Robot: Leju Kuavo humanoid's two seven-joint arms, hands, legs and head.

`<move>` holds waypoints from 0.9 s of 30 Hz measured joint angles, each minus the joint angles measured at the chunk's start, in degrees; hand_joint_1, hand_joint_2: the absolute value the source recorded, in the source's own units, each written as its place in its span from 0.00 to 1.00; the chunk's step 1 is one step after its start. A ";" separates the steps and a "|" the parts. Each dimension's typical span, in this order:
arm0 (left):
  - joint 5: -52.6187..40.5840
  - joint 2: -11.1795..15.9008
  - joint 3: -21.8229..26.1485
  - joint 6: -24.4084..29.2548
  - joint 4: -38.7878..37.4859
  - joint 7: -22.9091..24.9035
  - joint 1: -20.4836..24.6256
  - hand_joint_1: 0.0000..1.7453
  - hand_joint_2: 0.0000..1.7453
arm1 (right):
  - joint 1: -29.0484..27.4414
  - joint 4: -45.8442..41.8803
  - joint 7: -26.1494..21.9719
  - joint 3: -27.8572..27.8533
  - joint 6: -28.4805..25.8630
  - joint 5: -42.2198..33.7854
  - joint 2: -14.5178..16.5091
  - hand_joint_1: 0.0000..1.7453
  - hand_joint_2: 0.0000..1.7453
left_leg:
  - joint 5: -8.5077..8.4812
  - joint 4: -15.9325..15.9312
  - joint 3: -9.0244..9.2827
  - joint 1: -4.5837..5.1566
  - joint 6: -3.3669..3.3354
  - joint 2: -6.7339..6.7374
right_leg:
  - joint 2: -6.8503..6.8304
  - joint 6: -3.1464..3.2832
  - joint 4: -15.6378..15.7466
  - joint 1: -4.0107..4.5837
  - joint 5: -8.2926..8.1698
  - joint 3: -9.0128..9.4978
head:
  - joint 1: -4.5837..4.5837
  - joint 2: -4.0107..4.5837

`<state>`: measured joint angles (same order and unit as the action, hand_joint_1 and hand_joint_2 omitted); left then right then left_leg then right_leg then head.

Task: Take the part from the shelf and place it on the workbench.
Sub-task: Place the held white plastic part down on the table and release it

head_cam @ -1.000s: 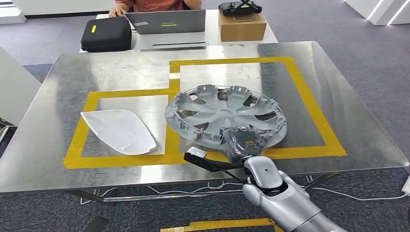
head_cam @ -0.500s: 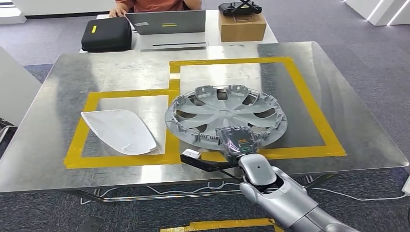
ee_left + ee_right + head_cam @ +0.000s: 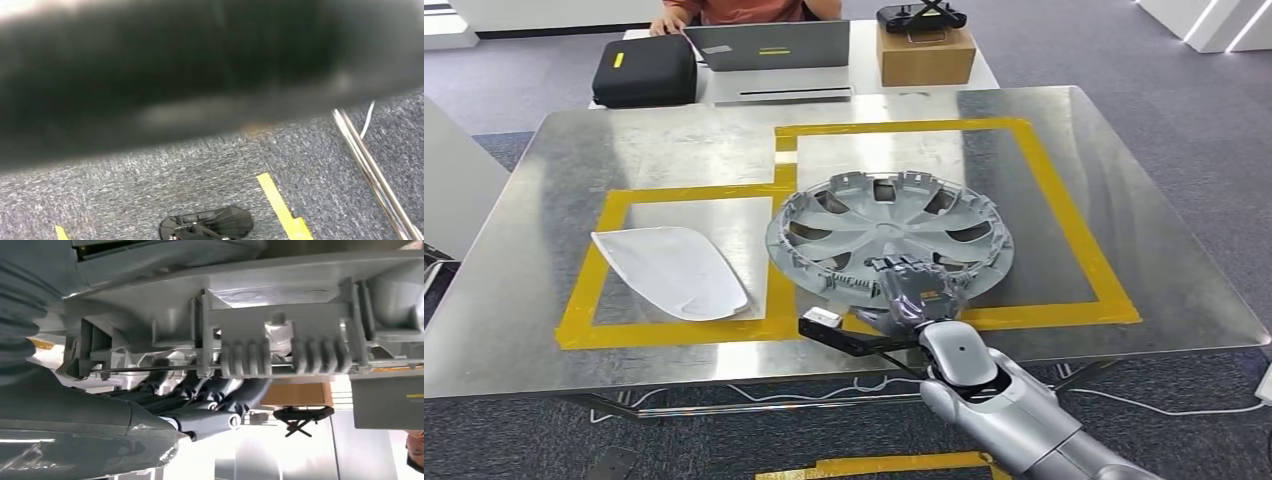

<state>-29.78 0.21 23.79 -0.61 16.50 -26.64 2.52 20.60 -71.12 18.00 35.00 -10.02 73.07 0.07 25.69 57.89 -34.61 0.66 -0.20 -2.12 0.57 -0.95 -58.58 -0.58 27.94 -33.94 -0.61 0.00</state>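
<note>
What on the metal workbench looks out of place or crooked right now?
The grey wheel cover overlaps the yellow tape at its left and near edges instead of lying inside its outline. The right hand is at its near rim. The white panel's pointed end lies across the left tape of its own outline.

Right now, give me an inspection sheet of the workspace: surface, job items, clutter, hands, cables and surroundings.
Surface: metal workbench with yellow tape outlines.
Job's things: grey wheel cover, inner side up, mostly inside the larger outline, near edge lifted.
Clutter: white curved panel mostly in the smaller outline.
Hands: right hand grips the wheel cover's near rim; the left wrist view looks at carpet.
Cables: white cable on the floor under the workbench.
Surroundings: far table with laptop, black case, cardboard box; person seated behind.
</note>
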 joint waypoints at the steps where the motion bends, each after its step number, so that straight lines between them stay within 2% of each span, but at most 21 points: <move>1: -0.09 0.00 0.12 -0.01 0.00 -0.01 0.00 0.00 0.00 | -0.05 0.00 -0.08 -0.03 -0.19 -0.16 0.00 0.00 0.00 | 0.00 0.00 0.00 0.00 0.00 0.00 | 0.00 0.00 0.00 0.00 0.00 0.00 | 0.01 0.00; 16: -0.77 -0.08 2.13 -0.46 0.00 -0.67 -0.09 0.00 0.00 | -0.88 -1.99 -0.80 -0.22 -3.75 0.10 0.00 0.00 0.00 | 0.02 0.00 0.00 0.00 -0.02 0.00 | 0.01 0.00 0.01 0.00 0.00 0.00 | 0.01 0.00; 22: -1.50 -0.13 2.94 -0.69 0.00 -1.15 -0.23 0.00 0.00 | -2.25 -4.71 -1.20 -0.93 -8.37 2.72 0.00 0.00 0.00 | 0.02 0.00 0.00 0.00 -0.02 0.00 | 0.01 0.00 0.02 0.00 0.00 0.00 | 0.00 0.00; 27: -1.58 -0.24 3.54 -0.78 0.00 -1.20 -0.26 0.00 0.00 | -2.99 -6.24 -1.26 -1.20 -9.29 3.19 0.00 0.00 0.00 | 0.03 0.00 0.00 0.00 -0.03 0.00 | 0.01 0.00 0.02 0.00 0.01 0.00 | 0.00 0.00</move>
<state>-31.36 -0.03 27.33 -1.38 16.50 -27.83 2.27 17.62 -77.36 16.74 33.80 -19.31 76.26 0.07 25.72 57.89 -34.62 0.66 -0.23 -2.12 0.57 -0.94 -58.55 -0.59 27.95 -33.94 -0.61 0.00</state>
